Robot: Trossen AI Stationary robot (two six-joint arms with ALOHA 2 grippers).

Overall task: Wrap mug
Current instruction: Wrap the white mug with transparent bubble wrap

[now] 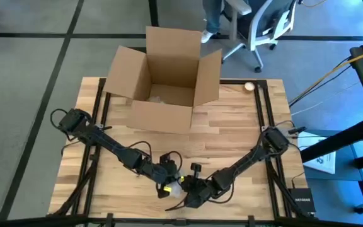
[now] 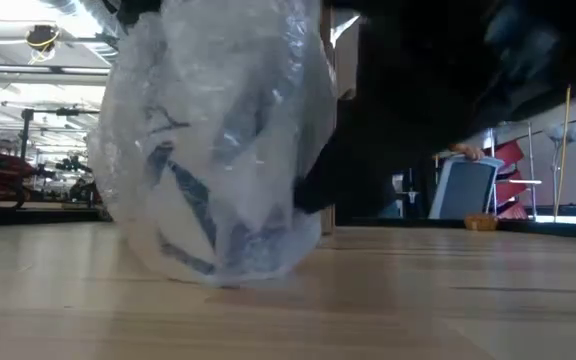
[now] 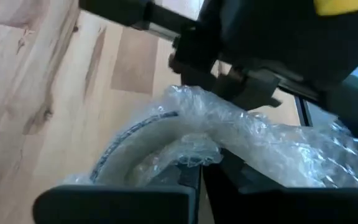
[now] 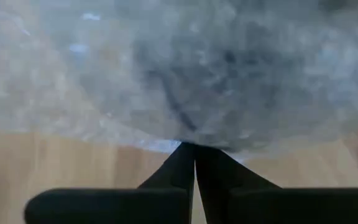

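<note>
- The mug (image 2: 203,215) sits on the table (image 1: 232,135), already swathed in bubble wrap (image 2: 218,120).
- The left gripper (image 1: 167,178) and right gripper (image 1: 190,189) each pinch wrap, fingers together, the mug between them.
- Likely left: closing loose ends, then boxing in the cardboard box (image 1: 162,79) beyond.

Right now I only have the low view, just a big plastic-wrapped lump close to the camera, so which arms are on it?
Observer: Both. From above, the left claw and right claw meet at the bundle near the table's front edge.
Operator: Are the claws shut on the wrap?
Observer: Yes. The right wrist view shows its fingers pinched together on the bubble wrap; the left wrist view shows its claw closed on a bunched fold.
Operator: Can you see the mug itself?
Observer: The left wrist view shows the white mug with a dark line through the wrap.
Operator: Anything else on the table?
Observer: An open cardboard box stands at the far side.
</note>
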